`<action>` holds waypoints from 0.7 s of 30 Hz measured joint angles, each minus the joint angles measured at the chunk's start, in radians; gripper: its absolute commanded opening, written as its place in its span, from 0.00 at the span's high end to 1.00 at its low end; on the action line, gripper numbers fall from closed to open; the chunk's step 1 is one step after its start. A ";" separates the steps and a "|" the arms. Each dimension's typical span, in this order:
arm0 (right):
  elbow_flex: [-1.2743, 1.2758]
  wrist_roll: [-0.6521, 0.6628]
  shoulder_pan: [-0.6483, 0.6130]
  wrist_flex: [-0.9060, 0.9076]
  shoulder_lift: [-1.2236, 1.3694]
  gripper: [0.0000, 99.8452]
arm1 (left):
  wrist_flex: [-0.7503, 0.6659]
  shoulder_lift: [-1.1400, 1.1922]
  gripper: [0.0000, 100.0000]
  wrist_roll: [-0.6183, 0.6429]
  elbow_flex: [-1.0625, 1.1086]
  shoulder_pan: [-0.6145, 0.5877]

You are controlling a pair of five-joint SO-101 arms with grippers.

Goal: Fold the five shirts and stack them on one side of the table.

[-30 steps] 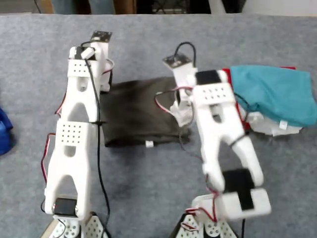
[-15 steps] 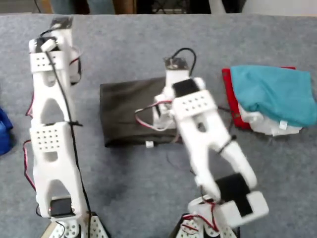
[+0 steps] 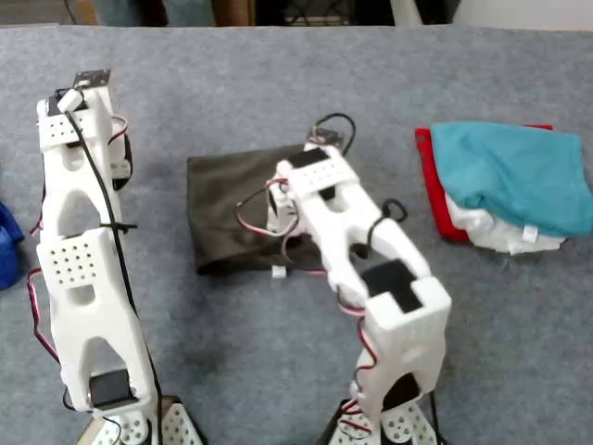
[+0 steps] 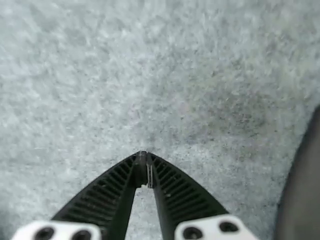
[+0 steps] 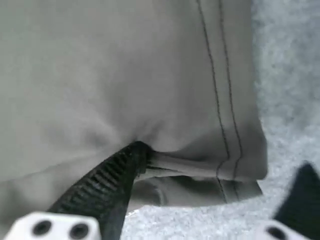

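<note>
On the grey desk (image 3: 463, 352), the dark shirt (image 3: 227, 209) lies folded in the middle, just ahead of the arm bases. The right tool (image 5: 222, 159) is spread wide at the shirt's hemmed corner. One finger is dug into the fold and the other stands clear over the carpet, so it grips nothing.

If it clenches here it may catch only the top layers. A lift would then pull the fold open, or drag the shirt into a rumple.

To the right, well apart, three shirts are piled: the teal shirt (image 3: 510, 171) on top, the white shirt (image 3: 496, 232) under it and the red shirt (image 3: 431, 176) lowest. The teal one sits lumpy, so a fourth laid on it could slide.

A blue cloth (image 3: 6, 246) at the left edge is probably the fifth.

Farthest out on the left side, the left tool (image 4: 144, 162) is clenched on nothing above bare desk.
</note>
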 measured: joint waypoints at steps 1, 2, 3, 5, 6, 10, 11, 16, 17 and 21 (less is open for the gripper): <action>-0.011 0.000 0.000 0.000 0.012 0.50 | 0.000 0.000 0.97 -0.009 0.000 -0.002; -0.017 0.000 -0.002 0.000 0.025 0.50 | 0.000 0.000 0.97 -0.017 0.000 -0.003; -0.029 0.000 -0.003 0.000 0.044 0.51 | 0.000 0.000 0.97 -0.020 0.000 -0.005; -0.046 0.000 -0.003 0.002 0.075 0.56 | 0.000 0.000 0.97 -0.025 0.000 -0.006; -0.049 0.000 -0.003 0.002 0.086 0.60 | 0.000 0.000 0.97 -0.025 0.000 -0.006; -0.051 0.028 0.012 0.000 0.097 0.77 | 0.000 0.000 0.97 -0.025 0.000 -0.006; -0.051 0.041 0.012 0.000 0.097 0.81 | 0.000 0.000 0.97 -0.025 0.000 -0.006; -0.051 0.120 0.017 0.002 0.097 0.94 | 0.000 0.000 0.97 -0.025 0.000 -0.006; -0.051 0.133 0.018 0.005 0.097 0.96 | 0.000 0.000 0.97 -0.025 0.000 -0.006; -0.051 0.152 0.035 0.018 0.097 0.99 | 0.000 0.005 0.97 -0.025 0.014 -0.006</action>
